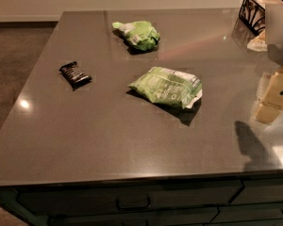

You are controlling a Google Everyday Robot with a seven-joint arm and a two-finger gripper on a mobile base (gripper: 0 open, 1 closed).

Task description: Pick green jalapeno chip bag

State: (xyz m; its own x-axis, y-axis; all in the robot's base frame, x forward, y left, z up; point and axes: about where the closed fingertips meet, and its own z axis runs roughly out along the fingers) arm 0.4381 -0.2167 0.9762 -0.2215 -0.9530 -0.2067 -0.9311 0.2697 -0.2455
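Observation:
The green jalapeno chip bag (pixel 167 86) lies flat near the middle of the grey countertop (pixel 108 135). It is light green and crinkly with white print, and its white-edged end points right. My gripper (pixel 273 98), cream-coloured, comes in from the right edge of the view. It hangs over the counter to the right of the bag, well apart from it, and holds nothing that I can see. Its shadow (pixel 252 147) falls on the counter in front of it.
A smaller balled-up bright green bag (pixel 139 34) lies farther back. A small black wrapper (pixel 74 74) lies to the left. A black wire basket (pixel 254 11) stands at the back right corner. The counter's front edge runs above drawers (pixel 132 201).

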